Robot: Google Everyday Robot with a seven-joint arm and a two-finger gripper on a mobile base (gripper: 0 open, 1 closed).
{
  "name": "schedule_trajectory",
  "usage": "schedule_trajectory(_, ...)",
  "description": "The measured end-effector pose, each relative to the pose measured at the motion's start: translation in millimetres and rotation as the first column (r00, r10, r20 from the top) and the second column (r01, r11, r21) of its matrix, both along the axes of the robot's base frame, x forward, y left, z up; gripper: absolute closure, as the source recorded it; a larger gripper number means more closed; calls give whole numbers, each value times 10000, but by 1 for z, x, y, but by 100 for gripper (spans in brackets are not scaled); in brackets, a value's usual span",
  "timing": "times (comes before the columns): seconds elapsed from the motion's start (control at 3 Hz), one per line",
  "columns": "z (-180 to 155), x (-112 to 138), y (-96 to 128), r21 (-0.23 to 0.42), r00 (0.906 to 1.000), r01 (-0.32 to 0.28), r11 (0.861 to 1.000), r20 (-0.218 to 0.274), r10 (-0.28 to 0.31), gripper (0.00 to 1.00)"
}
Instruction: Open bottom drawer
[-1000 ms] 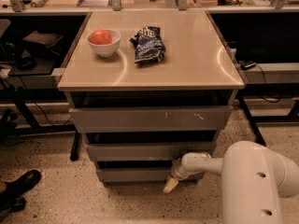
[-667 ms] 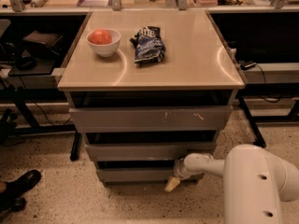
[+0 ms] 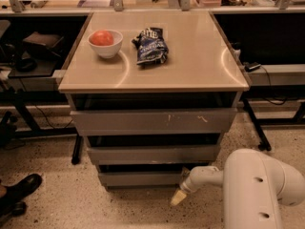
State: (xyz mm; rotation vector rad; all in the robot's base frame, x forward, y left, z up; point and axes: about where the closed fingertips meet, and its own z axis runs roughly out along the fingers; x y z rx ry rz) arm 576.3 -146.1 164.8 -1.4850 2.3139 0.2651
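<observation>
The bottom drawer [image 3: 140, 178] is the narrowest grey front, lowest under the table, near the floor. Above it are the mid-width drawer front [image 3: 152, 154] and the widest front with pale scratch marks [image 3: 152, 121]. My gripper [image 3: 177, 197] hangs on the white arm [image 3: 257, 185] from the lower right. Its pale tip sits just below and in front of the bottom drawer's right end, close to the floor. Whether it touches the drawer cannot be told.
The tan table top [image 3: 190, 66] holds a white bowl with a red fruit [image 3: 105, 42] and a dark chip bag [image 3: 151, 46]. Dark desks and cables flank the table. A black shoe [image 3: 21, 189] is on the speckled floor at the lower left.
The gripper tip has shifted slightly down and toward the camera, away from the bottom drawer's right end. The drawers look unchanged.
</observation>
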Motion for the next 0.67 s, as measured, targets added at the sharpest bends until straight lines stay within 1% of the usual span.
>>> schedule_trajectory(0.33,0,-2,0,-21,10000,26,10000,-45,-27,0)
schedule_trajectory(0.67,3,1,3,30,10000,14,10000,-46,-14,0)
